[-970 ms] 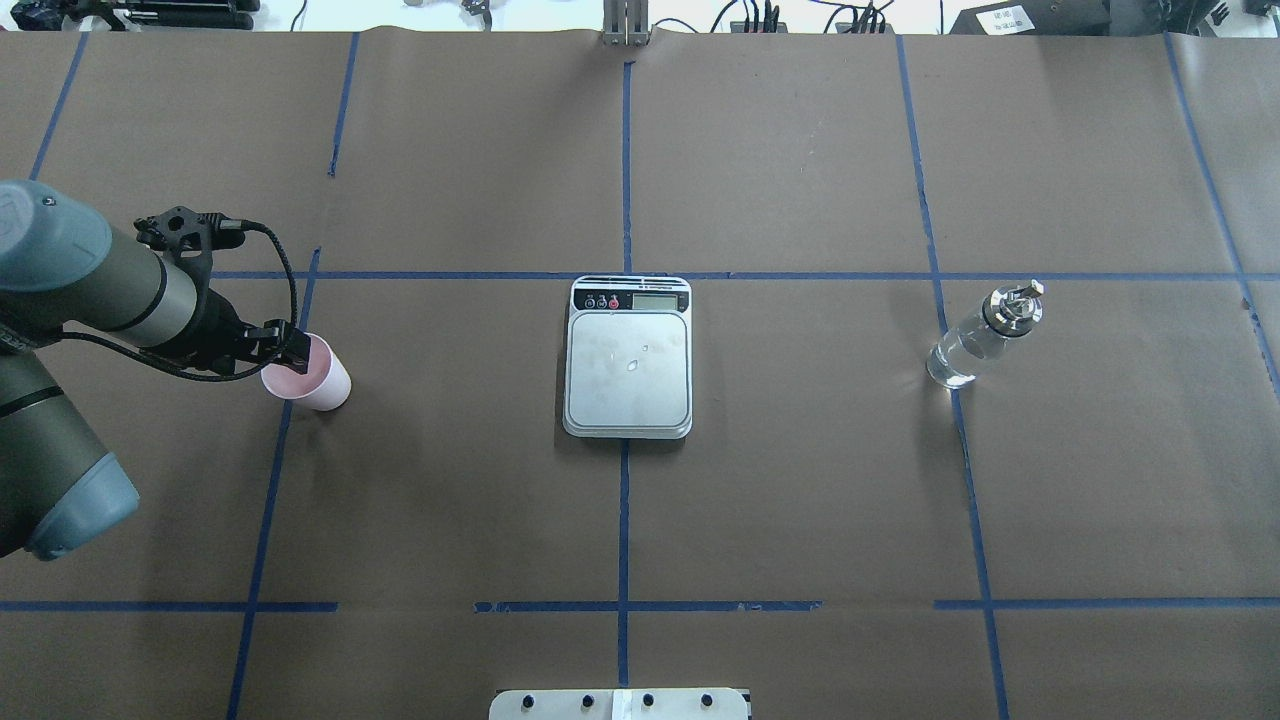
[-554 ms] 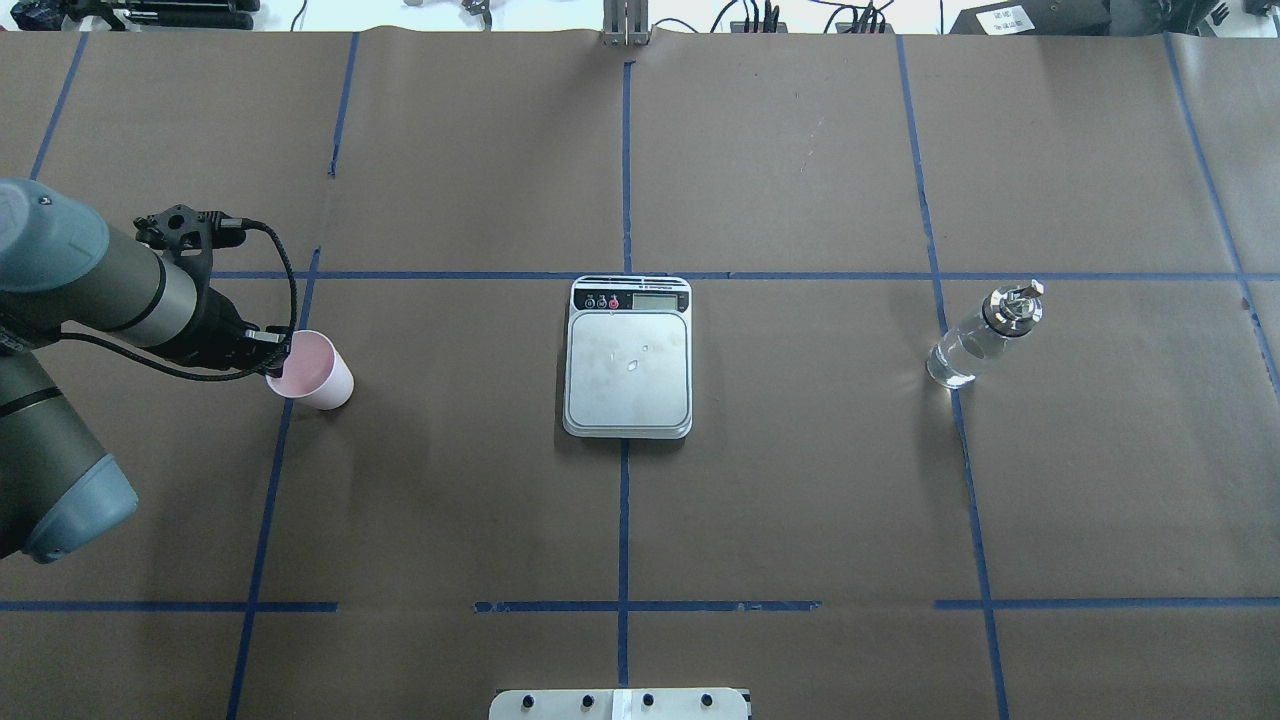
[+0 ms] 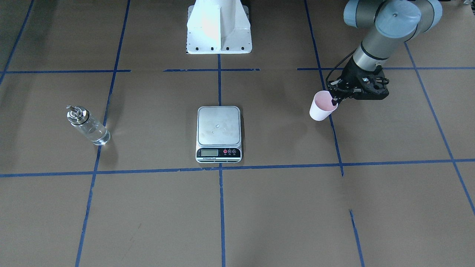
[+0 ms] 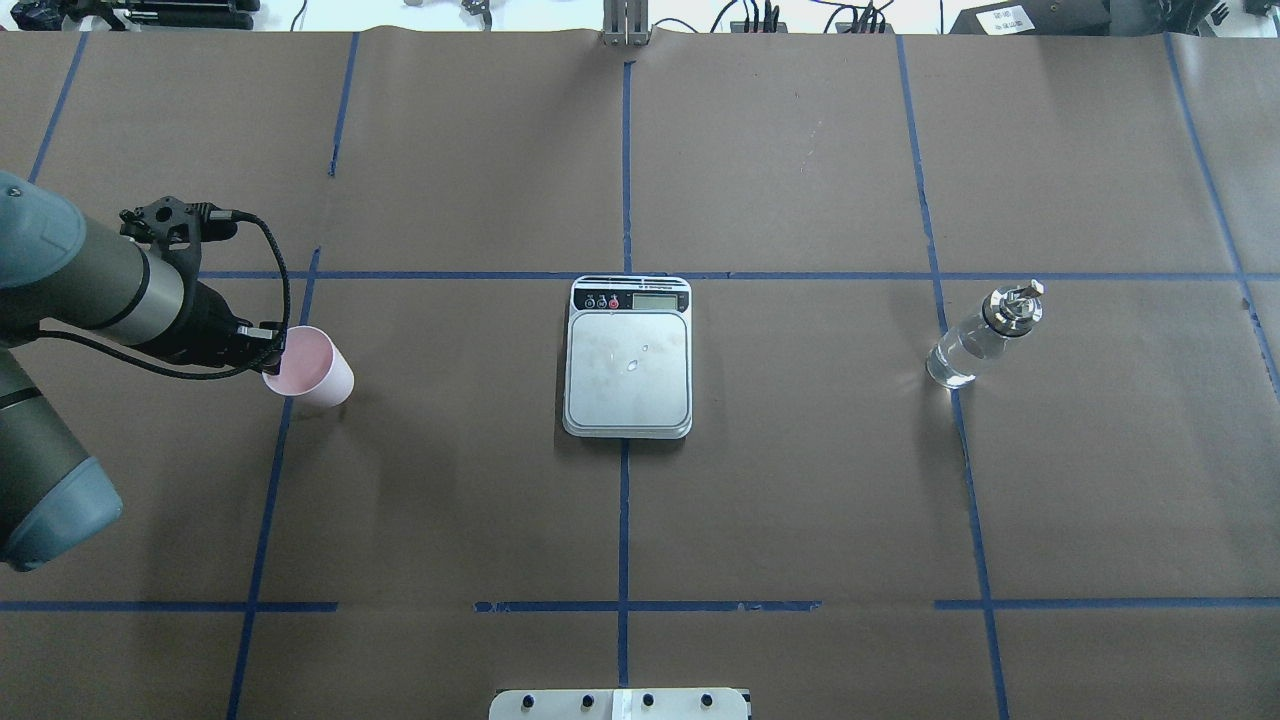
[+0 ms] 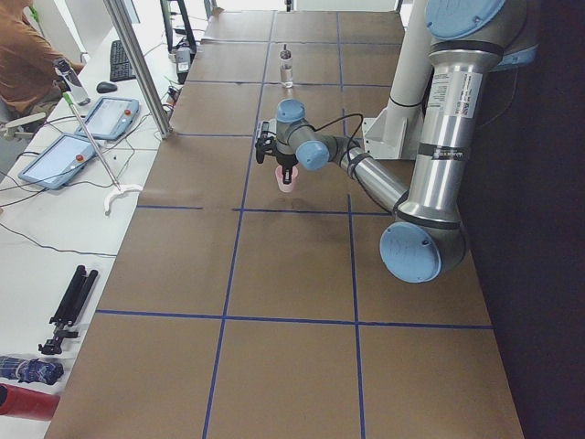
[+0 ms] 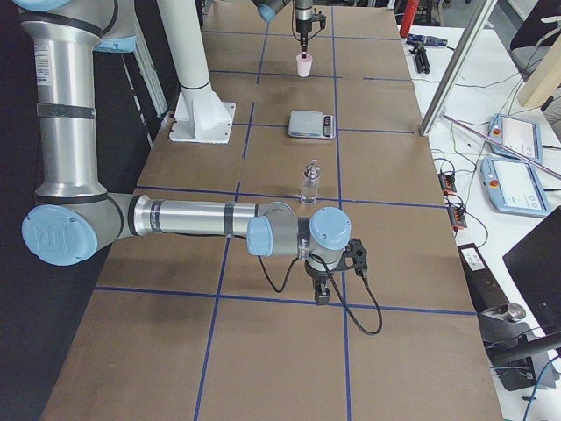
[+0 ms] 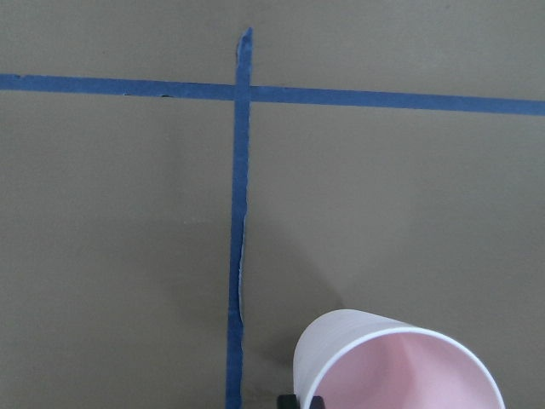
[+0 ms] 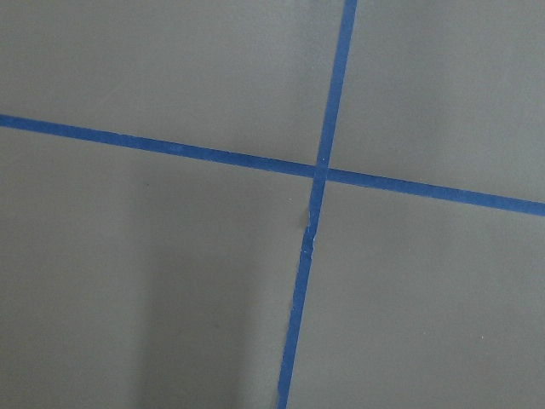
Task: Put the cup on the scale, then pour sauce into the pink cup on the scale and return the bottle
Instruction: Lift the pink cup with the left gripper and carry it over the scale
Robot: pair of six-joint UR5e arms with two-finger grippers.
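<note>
Far from the scale [image 4: 627, 372], left claw [image 4: 272, 355] has shifted the cup [image 4: 316, 373] slightly.

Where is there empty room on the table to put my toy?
Bare paper lies between the cup and the scale, and between the scale and the bottle. It is crowded only at the cup, where the left gripper holds its rim.

pink paper cup [image 7: 398, 365] cut off at the left wrist view's bottom edge; kitchen scale [image 3: 219, 128] display digits too small to read.
</note>
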